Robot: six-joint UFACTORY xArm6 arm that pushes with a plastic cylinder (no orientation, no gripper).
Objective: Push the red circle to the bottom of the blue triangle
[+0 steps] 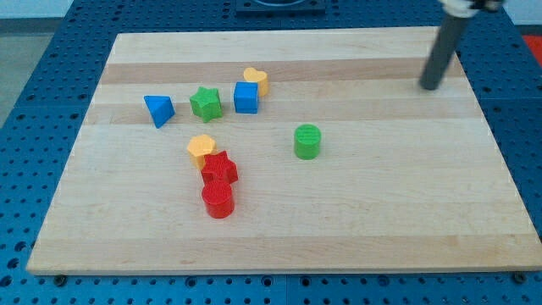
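Note:
The red circle (218, 200) lies near the board's lower middle, touching a red star-like block (219, 169) just above it. The blue triangle (158, 110) sits at the upper left of the board, well up and to the left of the red circle. My tip (431, 86) is at the upper right of the board, far from both blocks, with the dark rod rising toward the view's top.
A yellow hexagon-like block (201, 149) touches the red star from above-left. A green star (206, 103), a blue cube (246, 97) and a yellow heart (257, 80) stand in a row right of the blue triangle. A green cylinder (307, 141) stands mid-board. The wooden board (381, 229) has blue pegboard around it.

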